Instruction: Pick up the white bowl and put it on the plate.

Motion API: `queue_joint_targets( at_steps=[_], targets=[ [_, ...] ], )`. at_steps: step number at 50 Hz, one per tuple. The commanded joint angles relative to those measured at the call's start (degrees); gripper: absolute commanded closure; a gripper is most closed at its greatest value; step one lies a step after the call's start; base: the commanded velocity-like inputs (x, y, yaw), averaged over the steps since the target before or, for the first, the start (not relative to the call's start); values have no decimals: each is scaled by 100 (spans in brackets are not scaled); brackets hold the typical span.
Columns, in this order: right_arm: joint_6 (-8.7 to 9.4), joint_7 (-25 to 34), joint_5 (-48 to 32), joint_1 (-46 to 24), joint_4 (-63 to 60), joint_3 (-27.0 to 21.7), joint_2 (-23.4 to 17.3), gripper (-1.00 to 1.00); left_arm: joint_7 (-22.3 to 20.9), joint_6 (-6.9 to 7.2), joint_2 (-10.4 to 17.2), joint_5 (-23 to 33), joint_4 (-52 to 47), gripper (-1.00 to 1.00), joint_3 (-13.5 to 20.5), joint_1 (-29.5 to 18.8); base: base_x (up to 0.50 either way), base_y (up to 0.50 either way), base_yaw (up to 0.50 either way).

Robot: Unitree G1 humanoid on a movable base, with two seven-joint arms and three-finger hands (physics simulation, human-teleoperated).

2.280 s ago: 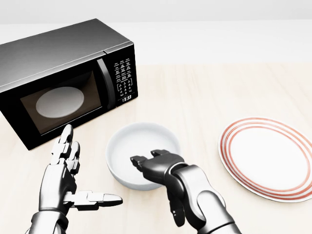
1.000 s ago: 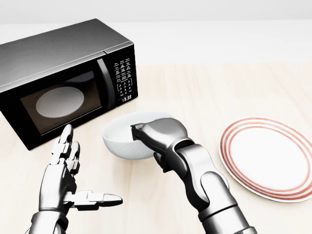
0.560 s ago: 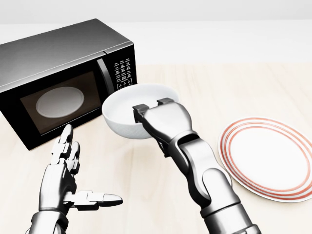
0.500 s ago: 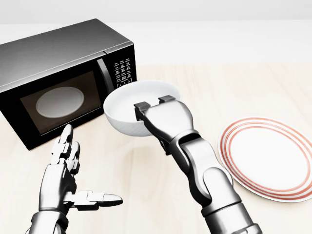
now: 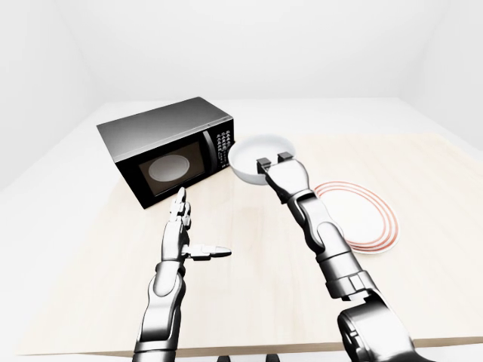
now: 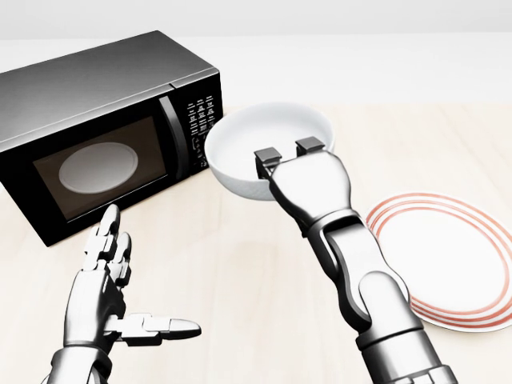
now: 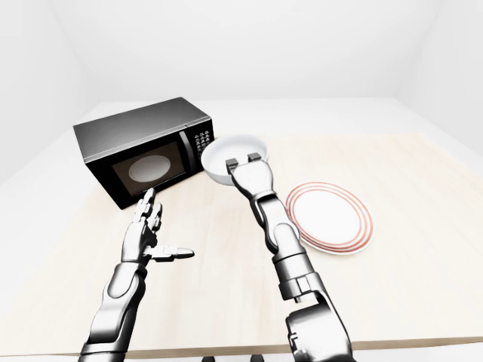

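Microwave (image 6: 104, 132): a black oven is set near the bench's (image 6: 240, 272) far left edge, door closed; a pale round turntable is seen through the dark window, and nothing else can be made out inside.
Keypad: a column of small white buttons and a lit clock is placed at the right end of the oven's face, just left of the bowl in the head view.
Left hand (image 6: 108, 292): it is held released and empty above the bench's near left part, fingers extended upward and the thumb pointed to the right.
White bowl (image 6: 268, 148): it is held in the air above the middle of the bench, between the microwave and the plate, tilted so the inside faces the camera; the inside is seen to be empty.
Right hand (image 6: 308, 180): the bowl's near rim is grasped, with two dark fingertips (image 6: 267, 155) hooked over the rim into the bowl; the thumb is hidden beneath.
Right arm: it is raised from the bottom of the head view up to the bowl, and the plate's left edge is partly covered by it.
Plate (image 6: 456, 260): a white plate ringed with red bands is laid flat near the bench's right edge, nothing on it; the bowl is well apart from it.
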Motion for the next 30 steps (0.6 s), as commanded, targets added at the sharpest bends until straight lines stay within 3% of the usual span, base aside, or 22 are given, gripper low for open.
queue_joint_targets(
  at_steps=[1,13,17,30],
  targets=[
    [0,-361,23,82,-114,-179,-242,100,-13,-20,1,-2,11,-100,1,11,0,0,0],
    [0,-438,251,207,-95,-410,-590,100,-7,31,-1,-1,-33,-100,0,6,0,0,0],
    [0,-459,329,295,-121,-506,-737,100,-3,-21,-3,6,30,-100,-2,-2,0,0,0],
    [0,-376,560,420,-232,-726,-1039,100,8,99,-5,-9,-88,-100,1,7,0,0,0]
  ],
)
